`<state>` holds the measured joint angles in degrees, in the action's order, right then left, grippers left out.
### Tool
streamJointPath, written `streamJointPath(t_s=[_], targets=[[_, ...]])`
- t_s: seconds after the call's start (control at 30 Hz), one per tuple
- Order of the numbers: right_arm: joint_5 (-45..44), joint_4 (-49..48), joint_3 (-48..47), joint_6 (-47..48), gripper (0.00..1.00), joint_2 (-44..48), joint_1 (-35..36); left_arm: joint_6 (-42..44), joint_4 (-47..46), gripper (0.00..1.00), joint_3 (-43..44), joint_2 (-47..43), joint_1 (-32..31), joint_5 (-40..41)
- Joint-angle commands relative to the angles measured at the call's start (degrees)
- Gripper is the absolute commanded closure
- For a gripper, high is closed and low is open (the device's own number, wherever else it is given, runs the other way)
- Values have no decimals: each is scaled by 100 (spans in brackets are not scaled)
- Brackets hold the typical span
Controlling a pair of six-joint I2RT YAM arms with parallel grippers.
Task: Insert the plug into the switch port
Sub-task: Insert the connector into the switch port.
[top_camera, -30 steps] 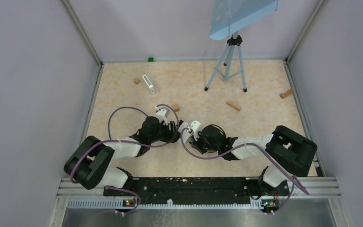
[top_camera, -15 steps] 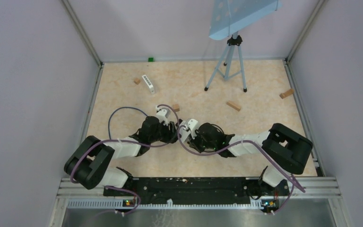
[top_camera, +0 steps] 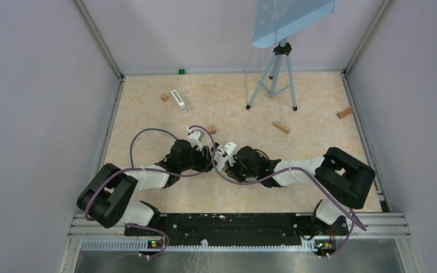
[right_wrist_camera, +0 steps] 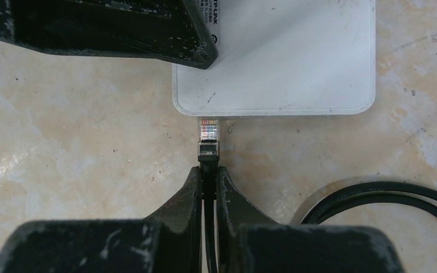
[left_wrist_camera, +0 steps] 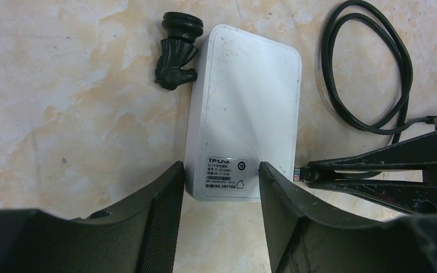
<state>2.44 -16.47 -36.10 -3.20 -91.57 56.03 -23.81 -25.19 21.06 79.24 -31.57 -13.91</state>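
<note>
The white TP-Link switch (left_wrist_camera: pixel 243 114) lies flat on the table, label up. My left gripper (left_wrist_camera: pixel 221 168) is open over its near end: one finger sits at the switch's left edge, the other lies across its top. That finger (right_wrist_camera: pixel 119 28) also shows in the right wrist view. My right gripper (right_wrist_camera: pixel 207 170) is shut on the black cable just behind the clear plug (right_wrist_camera: pixel 207 131). The plug's tip points at the switch's side edge (right_wrist_camera: pixel 273 111), a hair short of it. In the top view both grippers meet at mid-table (top_camera: pixel 213 153) and partly hide the switch.
The black cable loops on the table beside the switch (left_wrist_camera: pixel 370 68). A small black rubber piece (left_wrist_camera: pixel 176 51) lies at the switch's far left corner. Several wood blocks (top_camera: pixel 280 126), a white strip (top_camera: pixel 178 100) and a tripod (top_camera: pixel 273 74) stand farther back.
My right arm has moved slightly left towards the left gripper, carrying the plug up to the switch. The left arm has stayed still.
</note>
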Motion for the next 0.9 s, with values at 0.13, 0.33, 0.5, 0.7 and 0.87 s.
streamJointPath(t_s=[0.13, 0.33, 0.5, 0.7, 0.87], targets=[[-106, 434, -524, 94, 100, -176, -189, 178, -60, 44, 117, -13, -52, -371], [7, 735, -821, 200, 100, -240, -283, 222, -74, 44, 131, 10, -56, -416], [290, 836, -954, 421, 100, -259, -294, 245, -74, 43, 135, 13, -54, -426], [733, 848, -1000, 942, 100, -183, -286, 272, -78, 43, 144, 7, -57, -406], [819, 676, -837, 1181, 100, 34, -286, 276, -89, 44, 114, -38, -58, -400]])
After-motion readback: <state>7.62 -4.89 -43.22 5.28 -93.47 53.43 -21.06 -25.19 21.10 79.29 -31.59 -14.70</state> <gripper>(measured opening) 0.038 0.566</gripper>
